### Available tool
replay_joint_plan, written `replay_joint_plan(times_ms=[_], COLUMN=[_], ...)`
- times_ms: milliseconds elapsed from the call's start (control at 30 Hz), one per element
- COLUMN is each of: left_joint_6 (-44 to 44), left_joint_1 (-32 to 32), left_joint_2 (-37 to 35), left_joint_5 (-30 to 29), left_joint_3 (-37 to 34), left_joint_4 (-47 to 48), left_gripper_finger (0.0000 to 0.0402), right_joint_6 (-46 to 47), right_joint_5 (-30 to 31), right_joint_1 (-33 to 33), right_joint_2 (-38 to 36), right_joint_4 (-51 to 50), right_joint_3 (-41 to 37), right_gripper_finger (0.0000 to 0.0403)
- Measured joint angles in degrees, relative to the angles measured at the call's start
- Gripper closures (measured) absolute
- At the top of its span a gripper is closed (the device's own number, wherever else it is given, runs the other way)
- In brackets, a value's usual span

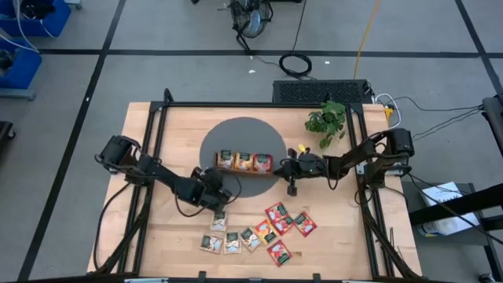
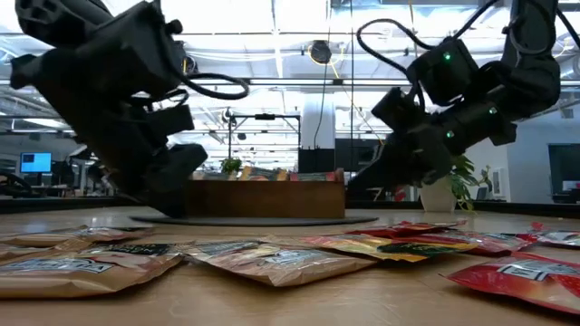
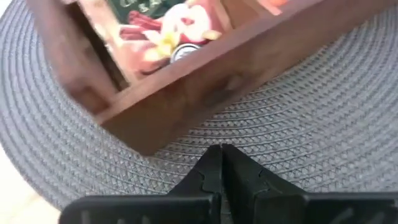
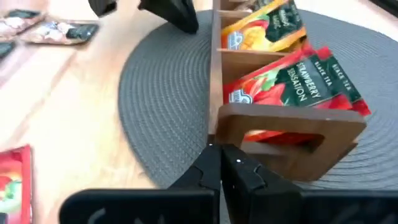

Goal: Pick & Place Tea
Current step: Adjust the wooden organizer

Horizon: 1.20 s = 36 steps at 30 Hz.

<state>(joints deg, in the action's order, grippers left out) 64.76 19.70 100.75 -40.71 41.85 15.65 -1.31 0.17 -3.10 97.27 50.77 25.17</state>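
Observation:
A long brown wooden tray (image 1: 245, 163) lies on a round grey mat (image 1: 236, 135). Its three compartments hold a cream, an orange and a red tea sachet (image 4: 292, 84). Several more tea sachets (image 1: 259, 232), cream, orange and red, lie flat on the table nearer the front edge. My left gripper (image 3: 221, 155) is shut and empty. It hangs over the mat just short of the tray's near long wall (image 3: 205, 87). My right gripper (image 4: 221, 152) is shut and empty, at the tray's right end wall (image 4: 292, 121), which has a handle cut-out. My right gripper's shut fingertips come nearly level from the table's right side. They stand at the lower near corner of the tray's right end wall (image 4: 219, 132). I cannot tell whether they touch it. The tray rests flat on the mat.
A small potted plant (image 1: 326, 119) stands at the back right of the table. The loose sachets spread across the front middle (image 2: 272, 258). Bare wood shows at the table's far left and front right.

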Motion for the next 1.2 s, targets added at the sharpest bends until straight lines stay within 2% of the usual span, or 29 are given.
replay_joint_plan(times_ms=[200, 367, 500, 633, 933, 1100, 1200], left_joint_6=[-9.01, -8.95, -9.20, -10.52, -25.83, -26.56, -25.02], left_joint_1=[-2.71, -2.40, -1.44, -0.40, 2.67, 3.26, 4.12], left_joint_2=[-0.02, -0.02, 0.00, 0.01, 0.17, 0.15, 0.15], left_joint_5=[4.63, 5.38, 6.56, 7.72, 6.14, 7.69, 9.75], left_joint_3=[-0.02, -0.02, -0.02, 0.06, 6.91, 10.13, 13.23], left_joint_4=[-7.86, -8.41, -8.94, -10.44, -9.72, -9.21, -4.26], left_gripper_finger=[0.0397, 0.0383, 0.0395, 0.0393, 0.0376, 0.0376, 0.0376], right_joint_6=[0.69, 1.98, 2.00, 2.12, 3.43, 3.86, 4.51], right_joint_5=[1.18, 2.77, 5.86, 6.12, 6.14, 6.14, 6.22], right_joint_1=[2.22, 2.09, 2.07, 1.83, 1.83, 2.04, 3.13], right_joint_2=[0.11, 0.14, 0.14, 0.14, -0.32, -0.32, -0.32], right_joint_4=[0.85, 0.15, -0.86, -1.75, -1.82, -2.06, -2.18], right_joint_3=[-0.09, -0.11, -0.11, -0.17, -0.17, -0.17, -0.17], right_gripper_finger=[0.0403, 0.0403, 0.0403, 0.0403, 0.0403, 0.0403, 0.0403])
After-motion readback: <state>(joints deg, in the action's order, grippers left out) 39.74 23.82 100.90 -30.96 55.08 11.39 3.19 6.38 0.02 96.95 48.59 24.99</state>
